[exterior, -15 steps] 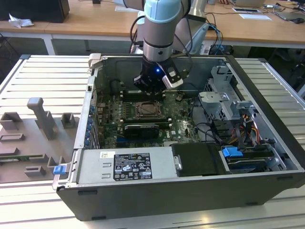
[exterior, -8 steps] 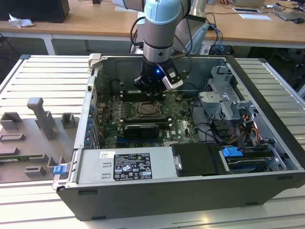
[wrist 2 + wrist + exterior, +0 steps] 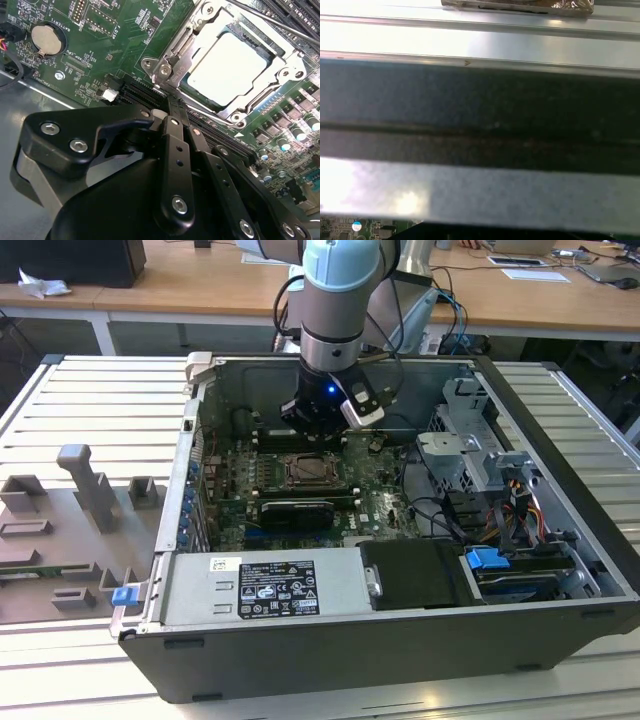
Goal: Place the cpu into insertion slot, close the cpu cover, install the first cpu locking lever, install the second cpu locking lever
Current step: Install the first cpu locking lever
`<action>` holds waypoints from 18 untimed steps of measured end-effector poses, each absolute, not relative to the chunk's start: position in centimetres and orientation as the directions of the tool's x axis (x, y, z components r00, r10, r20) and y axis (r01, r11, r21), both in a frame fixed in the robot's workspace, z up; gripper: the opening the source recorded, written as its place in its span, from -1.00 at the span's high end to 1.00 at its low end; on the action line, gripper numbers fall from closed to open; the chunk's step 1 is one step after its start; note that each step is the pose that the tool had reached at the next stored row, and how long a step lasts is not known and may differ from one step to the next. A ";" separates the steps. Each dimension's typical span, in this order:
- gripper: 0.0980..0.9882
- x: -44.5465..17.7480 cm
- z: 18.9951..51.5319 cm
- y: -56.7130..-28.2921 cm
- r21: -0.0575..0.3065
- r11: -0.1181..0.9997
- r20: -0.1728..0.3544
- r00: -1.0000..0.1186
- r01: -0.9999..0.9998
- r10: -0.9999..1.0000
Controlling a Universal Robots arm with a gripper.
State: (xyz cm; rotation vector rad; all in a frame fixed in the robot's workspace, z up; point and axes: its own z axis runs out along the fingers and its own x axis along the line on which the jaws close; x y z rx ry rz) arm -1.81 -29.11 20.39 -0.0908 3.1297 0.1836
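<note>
One cpu (image 3: pixel 226 65) seated under cpu cover (image 3: pixel 172 57) — second wrist view; claw (image 3: pixel 172 112) fingers together, empty.

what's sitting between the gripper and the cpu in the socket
In the second wrist view, a black connector slot and the silvery cpu cover frame's edge lie between the gripper and the cpu.

Insertion slot (image 3: pixel 313 472) open from above; case walls (image 3: pixel 200 450), cables (image 3: pixel 440 515) crowd sides.
</note>
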 end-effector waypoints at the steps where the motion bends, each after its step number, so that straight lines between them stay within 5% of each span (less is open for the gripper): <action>1: 0.98 -1.8 20.4 -29.1 0.115 0.992 -0.008 -0.998 -0.058 -0.058; 18: 0.98 -1.7 20.2 -29.1 0.107 0.993 -0.009 -0.998 -0.058 -0.058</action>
